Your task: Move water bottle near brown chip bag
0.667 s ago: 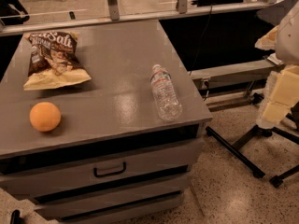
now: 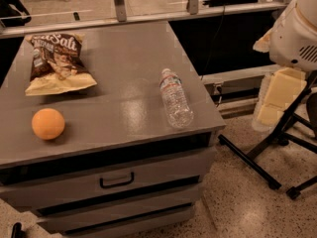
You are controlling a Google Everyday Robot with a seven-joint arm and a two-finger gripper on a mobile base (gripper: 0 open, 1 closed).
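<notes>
The water bottle [image 2: 175, 98] lies on its side near the right edge of the grey cabinet top [image 2: 124, 68], its white cap pointing away. The brown chip bag [image 2: 58, 62] lies flat at the far left of the top, well apart from the bottle. My gripper [image 2: 277, 95] hangs pale yellow below the white arm housing [image 2: 297, 31], off the cabinet's right side. It is to the right of the bottle and touches nothing.
A round orange fruit [image 2: 48, 123] sits at the front left of the top. The cabinet has drawers with a black handle [image 2: 117, 181]. A black stand with legs [image 2: 270, 157] is on the speckled floor at right. A rail and glass run behind.
The arm and gripper have shifted slightly left, toward the cabinet. The bottle, bag and orange have not moved.
</notes>
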